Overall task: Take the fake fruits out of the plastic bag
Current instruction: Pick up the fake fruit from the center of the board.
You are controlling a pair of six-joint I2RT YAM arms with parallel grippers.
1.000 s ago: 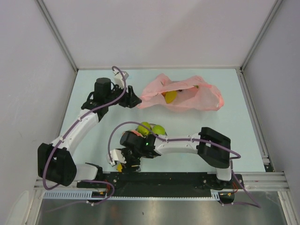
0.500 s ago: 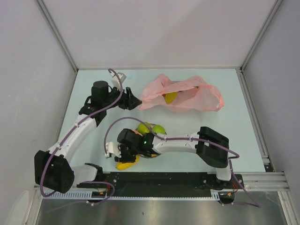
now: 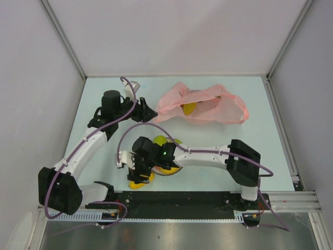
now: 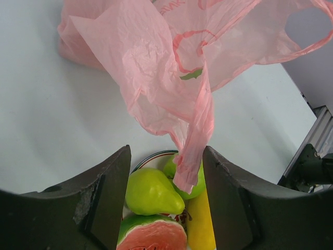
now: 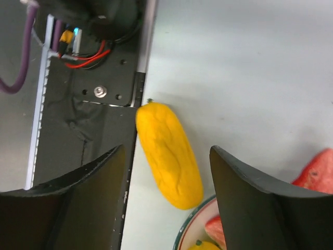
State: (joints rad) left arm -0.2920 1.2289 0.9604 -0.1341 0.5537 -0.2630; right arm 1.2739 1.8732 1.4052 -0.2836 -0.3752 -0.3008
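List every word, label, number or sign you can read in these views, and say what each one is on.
Plastic bag: red print with a few letters at the top edge of the left wrist view, creased and cut off, not readable.
Pear, watermelon slice, yellow fruit, plate: no text seen.
Nothing else legible in any view.

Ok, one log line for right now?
left hand open around bag handle | right hand open over yellow fruit on table | second yellow fruit inside bag
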